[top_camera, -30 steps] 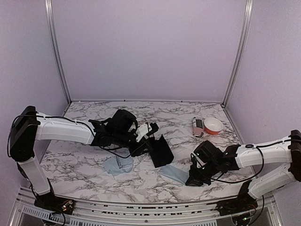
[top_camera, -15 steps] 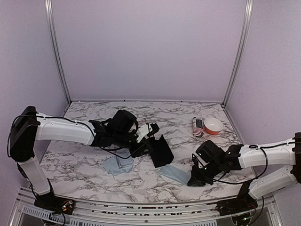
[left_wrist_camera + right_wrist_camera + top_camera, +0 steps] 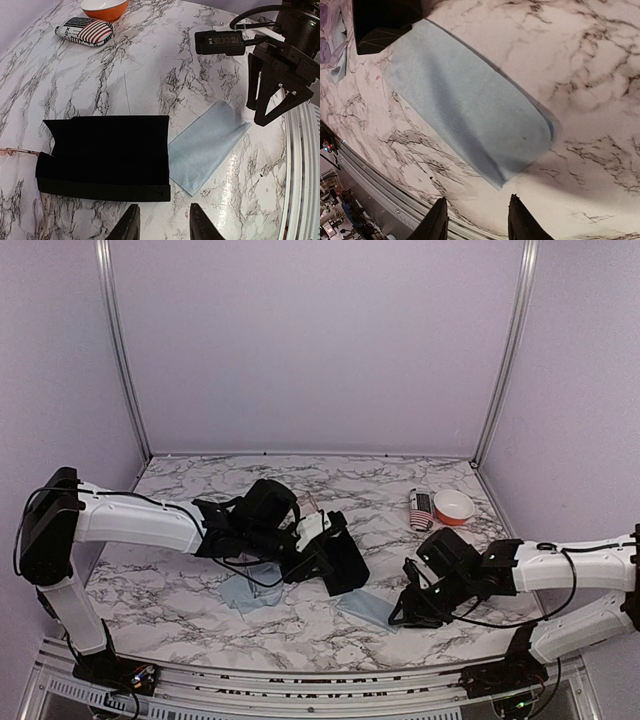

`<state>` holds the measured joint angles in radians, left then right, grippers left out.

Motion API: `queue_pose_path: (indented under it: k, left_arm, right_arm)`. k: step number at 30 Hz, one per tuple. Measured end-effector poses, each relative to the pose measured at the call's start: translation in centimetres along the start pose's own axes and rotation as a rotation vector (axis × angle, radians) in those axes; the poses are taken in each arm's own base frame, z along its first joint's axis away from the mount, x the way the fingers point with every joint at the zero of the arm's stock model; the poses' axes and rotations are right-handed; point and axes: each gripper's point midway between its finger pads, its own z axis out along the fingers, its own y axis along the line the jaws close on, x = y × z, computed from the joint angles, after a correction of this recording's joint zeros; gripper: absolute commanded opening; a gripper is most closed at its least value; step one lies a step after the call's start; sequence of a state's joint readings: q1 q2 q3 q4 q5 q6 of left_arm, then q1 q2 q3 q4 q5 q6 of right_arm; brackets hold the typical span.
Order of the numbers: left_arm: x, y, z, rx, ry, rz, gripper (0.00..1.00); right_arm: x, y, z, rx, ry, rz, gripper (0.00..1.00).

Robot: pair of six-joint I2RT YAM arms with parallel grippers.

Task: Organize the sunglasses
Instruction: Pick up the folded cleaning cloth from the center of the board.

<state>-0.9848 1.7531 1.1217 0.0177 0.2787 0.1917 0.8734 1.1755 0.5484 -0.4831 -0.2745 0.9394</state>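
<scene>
Left gripper (image 3: 162, 227): fingers partly spread, nothing between them, poised over the marble bench (image 3: 180, 590). Directly ahead of it lies a black oblong case (image 3: 105, 155), open, flap folded back. Wire-framed sunglasses (image 3: 12, 151): only a sliver of thin frame and pinkish lens shows, ahead and to one side of this gripper, at the case's far end; whether it touches the case cannot be told. To the other side of the case, a pale blue cloth (image 3: 205, 150) lies flat, one corner close against the case. Right gripper (image 3: 477, 220): fingers spread, holding nothing, just above the cloth's near end, which is slightly curled. Lilac sunglasses (image 3: 324, 50): purple-tinted lenses at the far edge of this gripper's view, beyond the cloth and past the case, resting on a second blue cloth (image 3: 245, 592); close below the left gripper in the overhead view. Stars-and-stripes case (image 3: 85, 31) and orange bowl (image 3: 105, 6): side by side, well apart from both grippers, beyond the right one.
</scene>
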Motion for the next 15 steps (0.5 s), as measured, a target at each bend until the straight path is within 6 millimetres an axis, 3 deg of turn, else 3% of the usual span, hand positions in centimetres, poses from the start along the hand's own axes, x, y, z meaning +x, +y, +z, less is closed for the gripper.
queue_pose_path:
  k: [6, 9, 12, 15]
  left_arm:
    - [0.0, 0.0, 0.0, 0.000, 0.001, 0.000, 0.34]
    - [0.4, 0.0, 0.0, -0.003, 0.009, 0.004, 0.34]
    - [1.1, 0.1, 0.1, -0.008, 0.022, 0.006, 0.34]
    - [1.5, 0.1, 0.2, -0.012, 0.031, 0.007, 0.34]
  right_arm:
    - [-2.2, 3.5, -0.2, 0.006, -0.032, -0.187, 0.35]
    - [-2.0, 4.6, 0.3, 0.064, -0.017, -0.311, 0.34]
    - [-1.1, 4.6, 1.3, 0.155, 0.021, -0.415, 0.33]
    - [-0.1, 3.1, 2.1, 0.255, 0.065, -0.474, 0.34]
